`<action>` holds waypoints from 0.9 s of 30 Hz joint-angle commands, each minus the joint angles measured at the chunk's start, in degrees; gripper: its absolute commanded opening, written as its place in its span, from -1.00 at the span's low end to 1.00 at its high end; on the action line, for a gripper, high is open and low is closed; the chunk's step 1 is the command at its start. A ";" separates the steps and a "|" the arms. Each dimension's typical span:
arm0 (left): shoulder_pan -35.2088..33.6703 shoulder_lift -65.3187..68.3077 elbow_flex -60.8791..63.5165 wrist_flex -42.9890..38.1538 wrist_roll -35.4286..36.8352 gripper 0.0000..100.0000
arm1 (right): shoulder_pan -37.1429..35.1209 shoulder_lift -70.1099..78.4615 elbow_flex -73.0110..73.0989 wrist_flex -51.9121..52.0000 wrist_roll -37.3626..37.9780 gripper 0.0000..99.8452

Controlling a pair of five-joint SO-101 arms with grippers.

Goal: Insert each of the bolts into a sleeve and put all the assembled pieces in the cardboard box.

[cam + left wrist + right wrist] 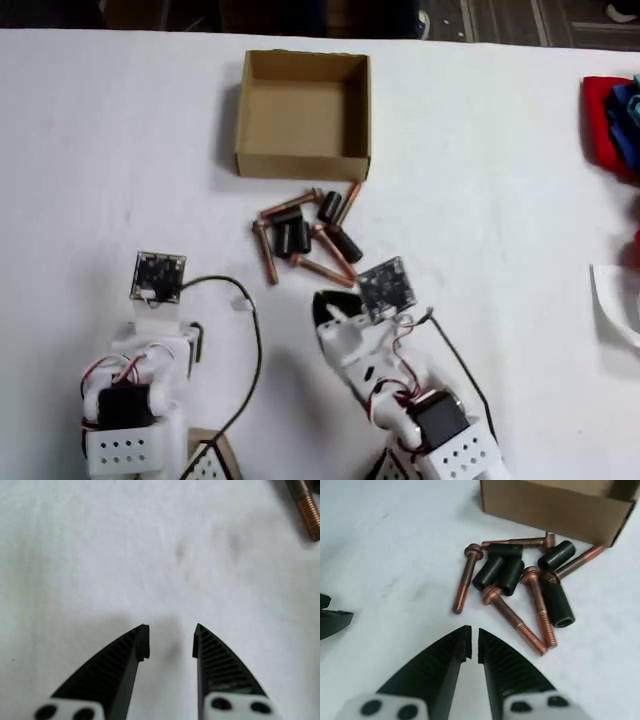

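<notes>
Holding the left gripper [171, 642] low at seven o'clock in the high view, pointing toward twelve, jaws standing clearly apart. Holding the right gripper [473, 642] at five o'clock, angling toward eleven, jaws nearly meeting with a thin slit between. Sitting both arms side by side.

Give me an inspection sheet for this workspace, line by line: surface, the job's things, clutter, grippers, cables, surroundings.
Surface: white table.
Job's things: cardboard box open and empty; copper-coloured bolts and black sleeves in one loose pile on the arms' side of the box; no bolt clearly inside a sleeve.
Clutter: red and blue cloth at the table's right edge; a white object nearer the arms on the same edge.
Grippers: left gripper open, empty, over bare table; right gripper almost shut, empty, short of the pile.
Cables: black cable curving across the table between the arms.
Surroundings: dark floor beyond the far edge.
</notes>
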 commanded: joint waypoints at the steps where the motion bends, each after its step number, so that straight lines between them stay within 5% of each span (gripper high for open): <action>1: 0.26 -0.09 1.27 0.18 0.00 -0.67 | 7.34 -0.22 -0.62 -4.18 3.43 -0.96; 6: 0.26 -0.09 1.27 0.18 0.00 -0.67 | 19.65 -0.22 -12.04 -2.68 27.08 -0.96; 9: 0.26 -0.09 1.27 0.18 0.00 -0.67 | 25.19 0.31 -27.60 -0.04 33.14 -0.96; 16: 0.26 -0.09 1.27 0.18 0.00 -0.67 | 33.27 8.04 -65.85 4.00 33.32 -0.96; 21: 0.26 -0.09 1.27 0.18 0.00 -0.67 | 33.10 34.51 -88.88 22.99 33.14 -0.96; 27: 0.26 -0.09 1.27 0.18 0.00 -0.67 | 30.02 65.27 -109.10 48.57 23.74 -0.95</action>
